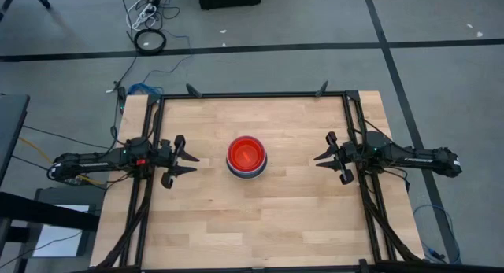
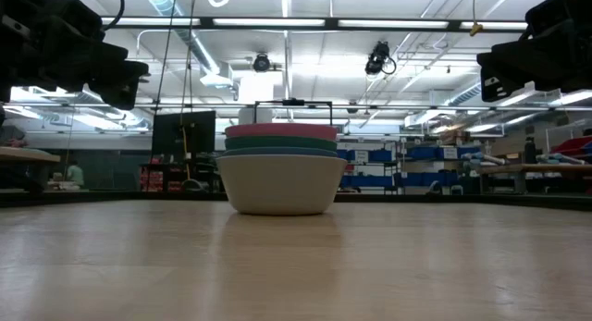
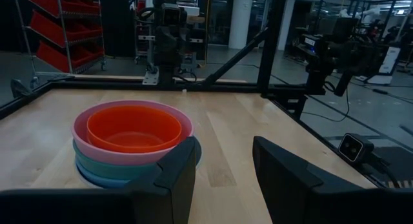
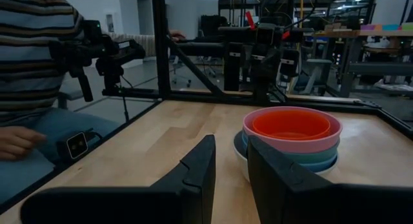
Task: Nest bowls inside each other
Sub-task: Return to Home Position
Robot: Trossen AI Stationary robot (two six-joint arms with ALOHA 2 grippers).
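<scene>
A stack of nested bowls [image 1: 246,157] rests by its base on the middle of the wooden table. The low view shows a pale white bowl [image 2: 280,184] at the bottom, with blue, green and pink rims above it. An orange-red bowl [image 3: 134,128] sits innermost, inside the pink bowl [image 4: 292,141]. My left gripper [image 1: 193,163] hovers level at the table's left edge, open, pointing at the stack from a distance. My right gripper [image 1: 318,160] hovers level at the right edge, its fingers a narrow gap apart, with nothing between them.
Black frame rails [image 1: 252,94] border the table's far, left and right edges. Bare wood [image 1: 252,226] surrounds the stack on all sides. A person in a striped sleeve [image 4: 32,56] sits at the table's near side.
</scene>
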